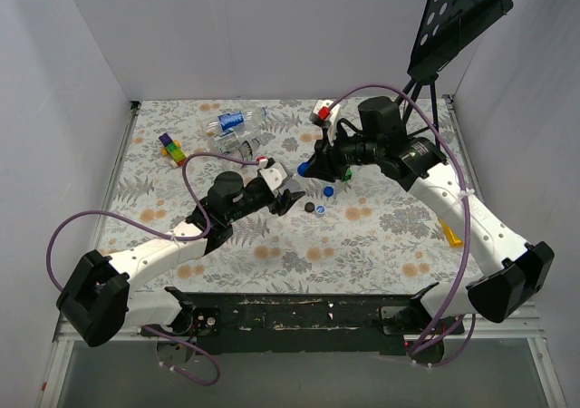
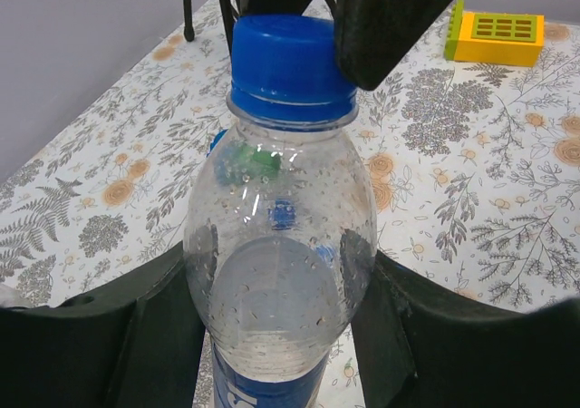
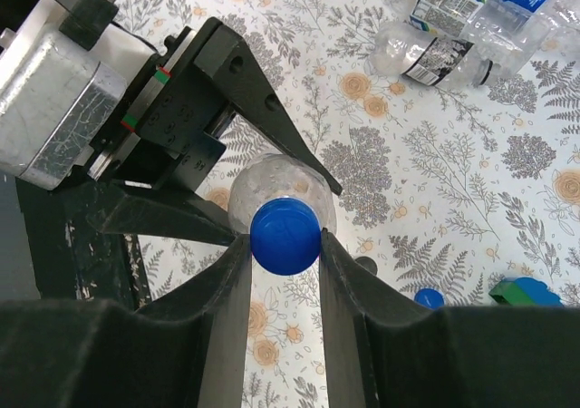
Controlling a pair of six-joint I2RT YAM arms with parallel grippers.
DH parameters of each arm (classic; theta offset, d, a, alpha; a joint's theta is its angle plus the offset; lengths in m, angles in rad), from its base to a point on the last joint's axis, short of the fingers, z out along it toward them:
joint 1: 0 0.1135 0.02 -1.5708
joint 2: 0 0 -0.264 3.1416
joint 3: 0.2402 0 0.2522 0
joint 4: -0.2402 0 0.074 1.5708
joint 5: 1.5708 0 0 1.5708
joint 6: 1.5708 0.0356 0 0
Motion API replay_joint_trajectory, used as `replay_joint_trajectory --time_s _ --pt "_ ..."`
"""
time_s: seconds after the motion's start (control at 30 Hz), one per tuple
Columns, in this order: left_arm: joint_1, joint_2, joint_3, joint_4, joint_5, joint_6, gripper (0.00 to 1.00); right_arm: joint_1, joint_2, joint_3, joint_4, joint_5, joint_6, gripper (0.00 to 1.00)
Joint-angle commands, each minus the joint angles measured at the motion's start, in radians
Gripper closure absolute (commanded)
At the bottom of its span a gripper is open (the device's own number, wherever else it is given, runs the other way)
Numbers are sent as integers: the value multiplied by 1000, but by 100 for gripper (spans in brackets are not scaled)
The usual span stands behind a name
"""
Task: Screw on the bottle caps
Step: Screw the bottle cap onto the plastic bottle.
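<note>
Base of held bottle (image 2: 279, 281) cut by lower edge; loose bottles (image 3: 453, 45) cropped top-right.

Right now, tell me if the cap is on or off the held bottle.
On. The blue cap sits on the neck of the bottle, pinched between the right jaws. How tightly threaded, cannot tell.

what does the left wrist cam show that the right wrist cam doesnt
Only the left wrist view: the small clear plastic bottle side-on, with droplets inside and a blue label low down, plus a yellow-and-green toy block behind.

Only the right wrist view: three more clear bottles lying on the table, a loose blue round cap, and the left gripper with its metal body.

Both: the blue plastic screw cap on the bottle's neck, the right gripper at it, and the floral table cover.
</note>
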Motion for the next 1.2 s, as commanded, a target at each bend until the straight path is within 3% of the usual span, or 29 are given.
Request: replay_joint_trajectory --time_s 0.0,0.17,0.47,0.7,0.83,0.87,1.0,1.07,1.17 --pt "-2 -22 12 80 -55 -12 94 7 -68 -38 114 50 146 55" --pt "-2 -17 10 92 -41 -48 94 7 -88 -69 195 63 203 39" --pt "-4 -8 16 98 -12 -80 94 7 -79 -109 287 44 269 37" --pt "-4 1 19 101 -1 -98 94 7 -61 -118 307 21 286 60" --pt "-4 3 21 98 -9 -111 91 7 -58 -118 290 41 280 95" --pt "-4 3 21 98 -13 -112 89 8 -59 -117 284 49 272 99" --pt "-2 1 27 93 -35 -123 82 7 -68 -114 252 62 252 99" --pt "-4 4 27 95 -44 -132 67 7 -73 -109 244 78 248 99" --pt "-4 4 32 89 -46 -138 57 7 -76 -98 224 107 234 99"
